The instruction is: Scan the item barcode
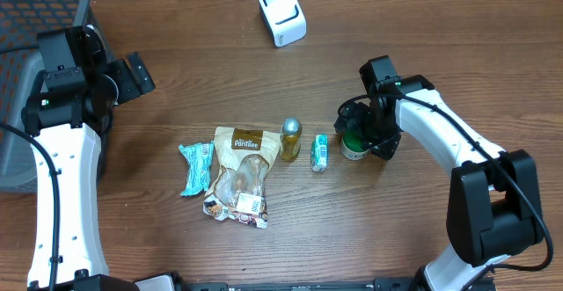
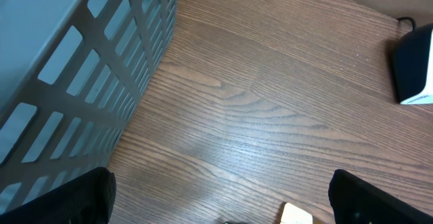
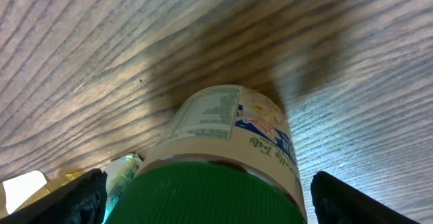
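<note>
Wood surface (image 1: 422, 27): right claw (image 1: 356, 137) straddled green-lidded jar (image 1: 354, 146), jaws spread, ungripped; off-centre closing could tip it; left claw (image 1: 136, 73) open.

The tan, crinkled plastic snack pouch (image 1: 239, 173) lying at the table's centre carries a dark brown band near its top edge, at 12 o'clock on the pack, with a word in white letters that looks like "Pantree", though the print is small and unsure. A small white label with dark marks sits near its lower end, at 6 o'clock; it cannot be read.

In the right wrist view, the green-lidded cylindrical jar (image 3: 226, 163) bears a pale label with a fine-print table and a blue-and-red emblem, both too blurred to read.
</note>
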Robot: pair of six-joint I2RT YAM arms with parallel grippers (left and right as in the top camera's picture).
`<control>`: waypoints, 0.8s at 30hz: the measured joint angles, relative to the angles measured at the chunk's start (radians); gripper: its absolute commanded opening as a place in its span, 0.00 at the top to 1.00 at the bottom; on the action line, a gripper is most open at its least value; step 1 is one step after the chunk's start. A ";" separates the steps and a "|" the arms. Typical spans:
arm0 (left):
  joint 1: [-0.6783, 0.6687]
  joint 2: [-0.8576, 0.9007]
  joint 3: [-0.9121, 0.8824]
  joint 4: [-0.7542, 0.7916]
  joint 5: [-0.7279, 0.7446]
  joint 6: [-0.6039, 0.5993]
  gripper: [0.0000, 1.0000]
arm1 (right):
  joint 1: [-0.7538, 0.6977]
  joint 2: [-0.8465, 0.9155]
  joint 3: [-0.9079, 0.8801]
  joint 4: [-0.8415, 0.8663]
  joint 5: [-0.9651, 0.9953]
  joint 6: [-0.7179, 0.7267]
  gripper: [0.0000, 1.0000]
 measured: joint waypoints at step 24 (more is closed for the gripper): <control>0.000 0.000 0.000 0.000 0.000 0.000 0.00 | 0.000 -0.001 0.000 -0.004 0.044 -0.124 0.41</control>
